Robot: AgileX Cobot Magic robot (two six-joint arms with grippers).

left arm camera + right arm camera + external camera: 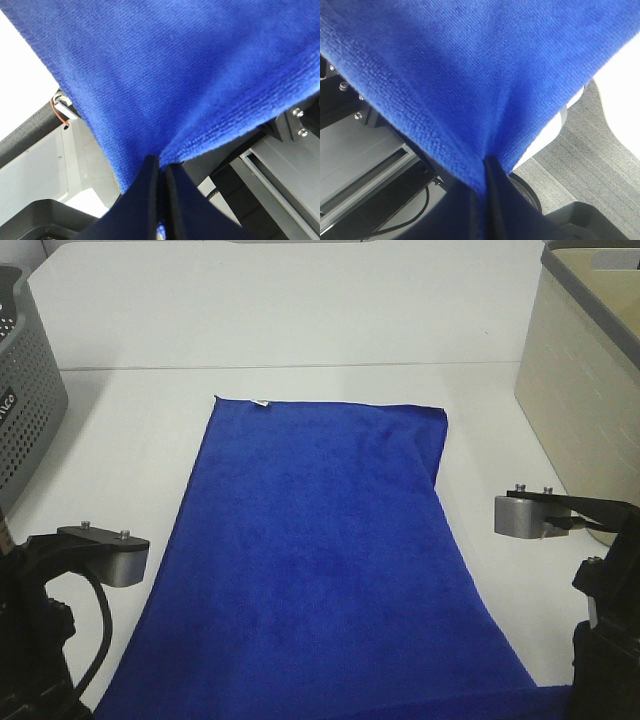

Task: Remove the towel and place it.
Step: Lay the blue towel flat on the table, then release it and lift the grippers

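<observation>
plush royal-blue rectangular towel [320, 540] on smooth white table [300, 320], near end pinched tight by left gripper [161, 172] and right gripper [485, 167].

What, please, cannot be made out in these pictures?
The towel: near edge cut off by the high view's bottom.
The left gripper and right gripper: not seen in the high view.
The grey basket: cut by the left edge, contents unseen.
The beige bin: cut by the right edge, contents unseen.
The tag: too small to read.
</observation>
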